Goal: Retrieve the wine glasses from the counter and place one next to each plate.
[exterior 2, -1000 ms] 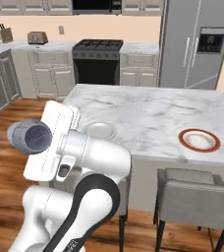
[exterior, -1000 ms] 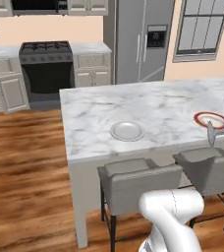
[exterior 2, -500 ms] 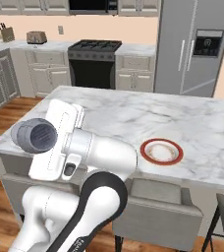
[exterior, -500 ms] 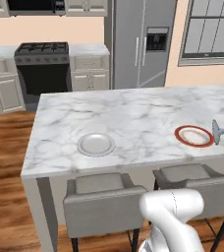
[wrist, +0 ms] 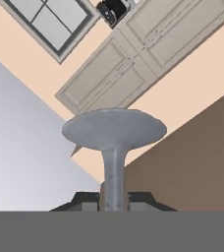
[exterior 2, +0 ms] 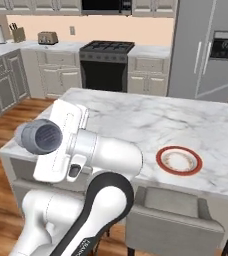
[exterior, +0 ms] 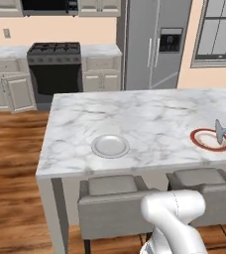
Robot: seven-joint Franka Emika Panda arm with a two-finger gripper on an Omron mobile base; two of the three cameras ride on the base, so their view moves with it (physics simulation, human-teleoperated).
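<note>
the two-finger gripper [wrist: 114, 201] is clamped on the thin stem of a clear grey-tinted wine glass [exterior: 223, 132], carried sideways well short of the red-rimmed white plate [exterior: 210, 139] for placing beside it.

A wine glass [exterior: 223, 131] is lying sideways in the air at the right edge of the left base view, its round foot pointing left in front of the plate with the red-orange rim [exterior: 210, 139]. In the hand view its grey stem and foot [wrist: 114, 130] are rising from the bottom centre. The plain pale plate [exterior: 110, 146] is sitting flat at the frame's centre.
</note>
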